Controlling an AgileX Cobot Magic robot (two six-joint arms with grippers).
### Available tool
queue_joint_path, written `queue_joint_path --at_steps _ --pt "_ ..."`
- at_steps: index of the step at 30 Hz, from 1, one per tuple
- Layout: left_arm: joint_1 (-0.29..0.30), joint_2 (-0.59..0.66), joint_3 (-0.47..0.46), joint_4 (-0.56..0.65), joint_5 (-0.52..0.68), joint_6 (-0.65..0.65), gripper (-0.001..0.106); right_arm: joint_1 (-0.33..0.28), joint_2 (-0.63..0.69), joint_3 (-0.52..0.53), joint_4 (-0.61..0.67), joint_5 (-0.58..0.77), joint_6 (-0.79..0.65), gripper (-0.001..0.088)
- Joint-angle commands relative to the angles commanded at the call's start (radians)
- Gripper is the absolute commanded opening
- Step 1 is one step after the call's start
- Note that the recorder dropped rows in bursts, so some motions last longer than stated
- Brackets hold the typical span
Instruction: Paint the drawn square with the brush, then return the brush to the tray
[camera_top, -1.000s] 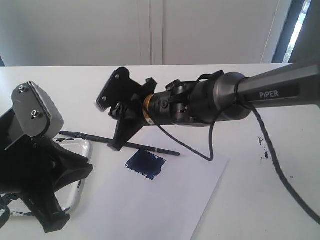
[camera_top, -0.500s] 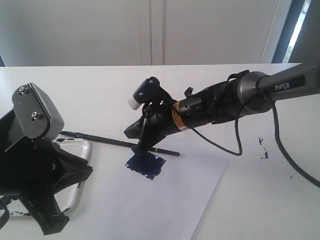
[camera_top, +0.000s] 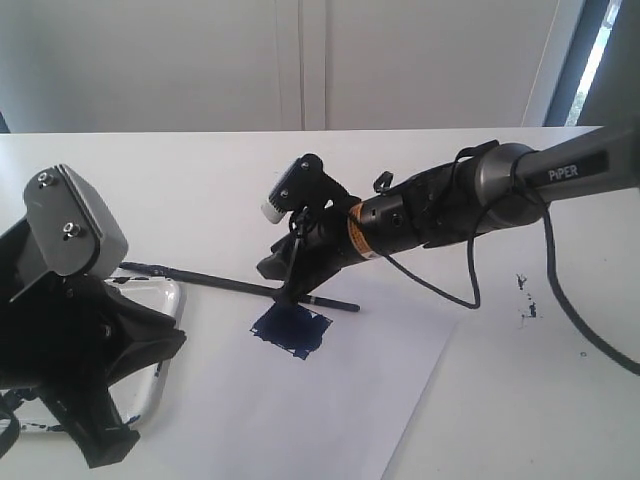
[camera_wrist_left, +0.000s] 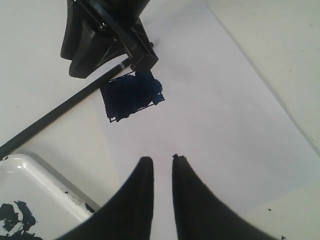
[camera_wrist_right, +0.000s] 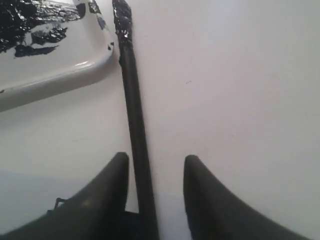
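Observation:
The brush (camera_top: 215, 281) lies flat on the table, its painted tip (camera_wrist_right: 122, 20) beside the rounded corner of the tray (camera_wrist_right: 60, 70) and its other end on the paper. My right gripper (camera_top: 277, 283) is lowered over the handle and open. The handle (camera_wrist_right: 137, 150) runs between the fingers, closer to one finger, with a gap on both sides. The drawn square (camera_top: 292, 330) is filled navy, just in front of that gripper; it shows too in the left wrist view (camera_wrist_left: 131, 95). My left gripper (camera_wrist_left: 162, 160) hovers over the paper by the tray (camera_top: 176, 300), its fingers shut, empty.
The white paper sheet (camera_top: 330, 410) lies askew in the middle of the white table. Navy paint specks (camera_top: 525, 300) mark the table at right. The right arm's cable (camera_top: 470, 290) hangs beside its wrist. A wall closes off the table's far edge.
The right gripper has swung down and slid along the brush toward the square, and its jaws have opened. The brush and the left arm have not moved.

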Motion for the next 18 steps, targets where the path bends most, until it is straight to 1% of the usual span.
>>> queue_joint_path --at_steps 3,5,6,9,12,13,14,16,18 --pt "0.000 0.000 0.000 0.001 0.000 0.000 0.021 0.009 0.031 -0.022 -0.008 0.002 0.000 0.0476" --pt "0.000 0.000 0.000 0.001 0.000 0.000 0.021 0.028 0.050 -0.038 -0.014 0.017 -0.034 0.0414" --pt "0.000 0.000 0.000 0.001 0.000 0.000 0.021 0.046 0.059 -0.051 -0.014 0.057 -0.080 0.0387" --pt "0.000 0.000 0.000 0.023 0.015 0.000 0.021 0.066 0.074 -0.081 -0.010 0.085 -0.084 0.0382" --pt "0.000 0.000 0.000 0.031 0.022 0.000 0.021 0.066 0.095 -0.114 -0.012 0.080 -0.075 0.0380" --pt "0.000 0.000 0.000 0.031 0.022 0.000 0.021 0.066 0.100 -0.116 -0.014 0.080 -0.064 0.0368" --pt "0.000 0.000 0.000 0.031 0.023 0.000 0.021 0.066 0.104 -0.117 -0.019 0.077 -0.053 0.0332" --pt "0.000 0.000 0.000 0.031 0.023 0.000 0.021 0.066 0.116 -0.117 -0.062 0.058 -0.010 0.0282" --pt "0.000 0.000 0.000 0.031 0.023 0.000 0.021 0.066 0.123 -0.117 -0.084 0.063 0.008 0.0282"
